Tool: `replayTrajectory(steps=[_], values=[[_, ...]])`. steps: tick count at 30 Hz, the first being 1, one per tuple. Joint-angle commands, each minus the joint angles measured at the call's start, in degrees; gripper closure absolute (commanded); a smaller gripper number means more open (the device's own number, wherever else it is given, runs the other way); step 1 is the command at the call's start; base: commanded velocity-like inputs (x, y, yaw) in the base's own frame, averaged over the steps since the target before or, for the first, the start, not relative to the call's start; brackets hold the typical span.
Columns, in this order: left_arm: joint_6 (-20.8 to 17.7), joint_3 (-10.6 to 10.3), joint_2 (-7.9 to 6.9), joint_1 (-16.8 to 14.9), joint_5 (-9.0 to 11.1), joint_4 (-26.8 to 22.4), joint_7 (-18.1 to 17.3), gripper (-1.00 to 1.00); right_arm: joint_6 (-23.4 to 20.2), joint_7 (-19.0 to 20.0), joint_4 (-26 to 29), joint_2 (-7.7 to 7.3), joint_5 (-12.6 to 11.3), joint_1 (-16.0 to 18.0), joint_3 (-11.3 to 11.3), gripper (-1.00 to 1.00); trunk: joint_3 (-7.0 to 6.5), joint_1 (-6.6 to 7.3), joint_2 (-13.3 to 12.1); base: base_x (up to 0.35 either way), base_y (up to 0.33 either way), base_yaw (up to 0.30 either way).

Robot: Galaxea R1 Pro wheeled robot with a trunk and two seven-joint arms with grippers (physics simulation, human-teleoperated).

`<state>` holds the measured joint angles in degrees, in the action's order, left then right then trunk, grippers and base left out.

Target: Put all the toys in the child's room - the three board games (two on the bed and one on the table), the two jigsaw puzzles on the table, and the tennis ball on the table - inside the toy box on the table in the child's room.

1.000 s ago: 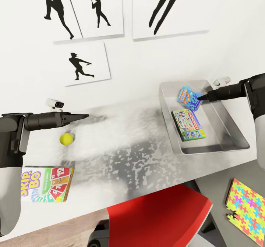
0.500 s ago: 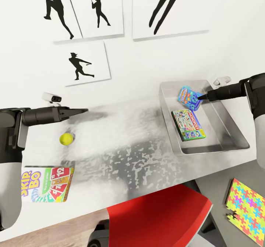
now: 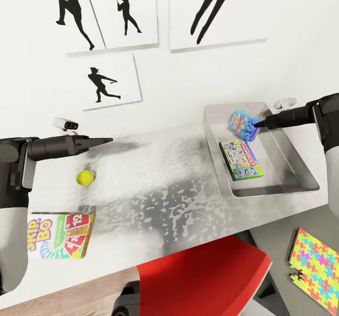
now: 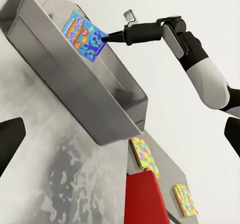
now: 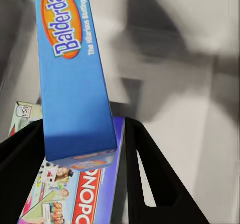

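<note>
Lying flat at the near left corner of the table [image 3: 155, 198]: the SKIP-BO board game [image 3: 60, 236], untouched. Just beyond, the tennis ball [image 3: 84, 177], resting alone on the pale top. Hovering above and behind the ball, the left gripper [image 3: 107, 141], tips pointing along the desk, empty, fingers wide open. Farther right, inside the toy box [image 3: 296, 165], the green-edged board game [image 3: 241, 160] lying flat. Poised over the bin's far end, the right gripper [image 3: 258, 124], clamped on one corner of the blue board game [image 3: 242, 124], the box tilted on edge. Best released only once lowered and tipped toward flat, beside or atop the green-edged box, clear of the rim, so no bounce out. At far right, on the lower dark section, a jigsaw puzzle [image 3: 315, 265], waiting; a second puzzle slab [image 4: 185, 200] beyond it in the left wrist view.
</note>
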<state>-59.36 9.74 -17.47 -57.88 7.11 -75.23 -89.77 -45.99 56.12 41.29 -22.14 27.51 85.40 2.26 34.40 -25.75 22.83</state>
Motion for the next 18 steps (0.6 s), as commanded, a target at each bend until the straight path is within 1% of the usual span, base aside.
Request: replayTrajectory(steps=[1, 2, 3, 18], values=[[-0.6, 0.0, -0.04, 0.0, 0.0, 0.0, -0.2, -1.0, -0.2, 0.4, 0.0, 0.05, 0.5, 0.0, 0.2, 1.0, 0.08, -0.03, 0.1, 0.0, 0.0, 0.0], [-0.6, 0.0, -0.03, 0.0, 0.0, 0.0, -0.2, -1.0, -0.2, 0.3, 0.0, 0.06, 0.5, 0.0, 0.2, 1.0, 0.08, -0.03, 0.1, 0.0, 0.0, 0.0], [-0.6, 0.0, -0.03, 0.0, 0.0, 0.0, -0.2, -1.0, -0.2, 0.2, 0.0, 0.05, 0.5, 0.0, 0.2, -1.0, 0.08, -0.03, 0.1, 0.0, 0.0, 0.0], [-0.6, 0.0, -0.02, 0.0, 0.0, 0.0, -0.2, -1.0, -0.1, -0.3, -0.1, -0.01, 0.6, 0.0, 0.2, -1.0, 0.08, -0.03, 0.1, 0.0, 0.0, 0.0]])
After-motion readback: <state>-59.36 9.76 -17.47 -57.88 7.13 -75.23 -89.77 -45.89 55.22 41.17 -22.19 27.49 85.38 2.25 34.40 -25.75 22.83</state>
